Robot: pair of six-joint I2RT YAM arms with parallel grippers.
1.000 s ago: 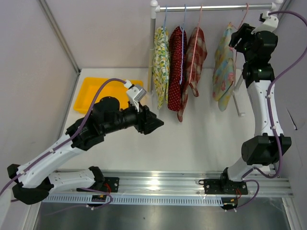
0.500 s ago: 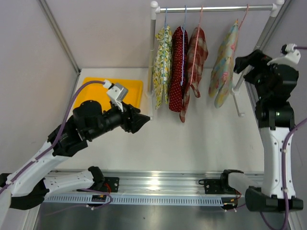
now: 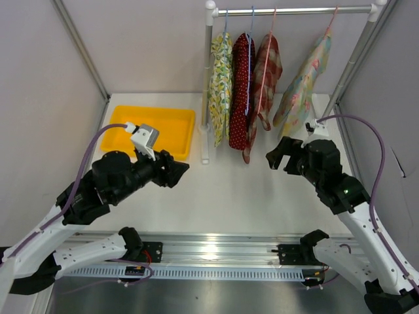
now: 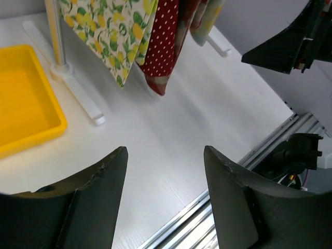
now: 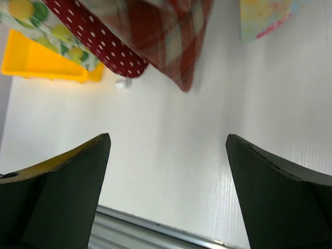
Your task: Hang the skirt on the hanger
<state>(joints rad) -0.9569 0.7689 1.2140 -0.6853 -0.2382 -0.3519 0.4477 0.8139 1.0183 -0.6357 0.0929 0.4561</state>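
Note:
The pastel floral skirt (image 3: 301, 88) hangs from a pink hanger (image 3: 332, 21) on the rack's rail (image 3: 294, 10), tilted to the left with nothing holding it. Its lower corner shows in the right wrist view, where the skirt (image 5: 264, 18) is apart from the jaws. My right gripper (image 3: 275, 156) is open and empty, low over the white table in front of the rack. The right gripper (image 5: 167, 137) has only table between its fingers. My left gripper (image 3: 178, 171) is also open and empty near the yellow tray. The left gripper (image 4: 165, 150) faces bare table.
Three other skirts hang on the rail: lemon print (image 3: 220, 85), red polka dot (image 3: 241, 91) and plaid (image 3: 265, 78). A yellow tray (image 3: 177, 140) lies at the back left. The rack's post and foot (image 4: 78, 93) stand beside it. An aluminium rail (image 3: 216, 248) runs along the near edge.
My right arm has come down from the rail to low over the table with its jaws opened. The pastel skirt stays hanging and has swung left. My left arm has drawn back toward the tray.

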